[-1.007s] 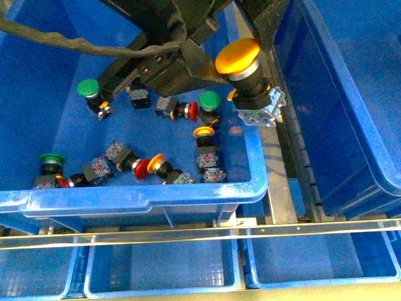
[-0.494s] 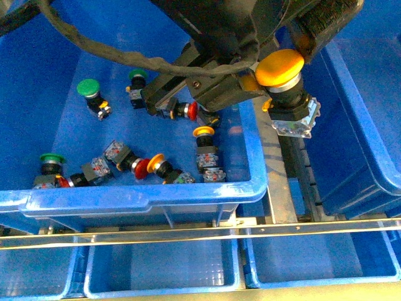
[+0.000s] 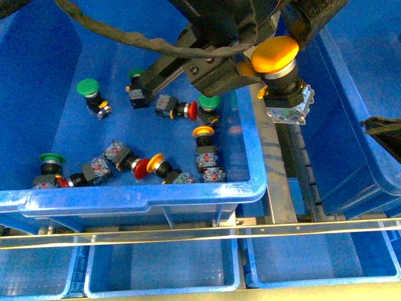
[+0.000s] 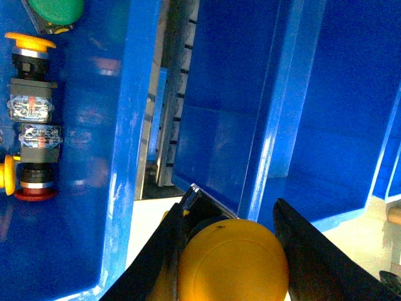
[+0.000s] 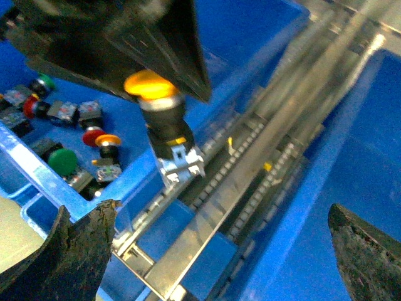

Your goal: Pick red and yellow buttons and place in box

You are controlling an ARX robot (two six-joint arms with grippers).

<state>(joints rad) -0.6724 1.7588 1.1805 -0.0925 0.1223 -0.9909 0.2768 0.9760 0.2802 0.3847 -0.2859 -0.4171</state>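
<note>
Buttons (image 3: pixel 274 53): 3 yellow, 4 green

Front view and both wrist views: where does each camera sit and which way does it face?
Front view: on the body between the arms, looking down on the source crate, the box and the left gripper holding the yellow button.
Left wrist view: on the left wrist, looking down past its own fingers and the button's cap at the gap between crates.
Right wrist view: on the right wrist, facing across at the left gripper; the open right gripper frames the picture.
Shared: all three show the held yellow button.
</note>
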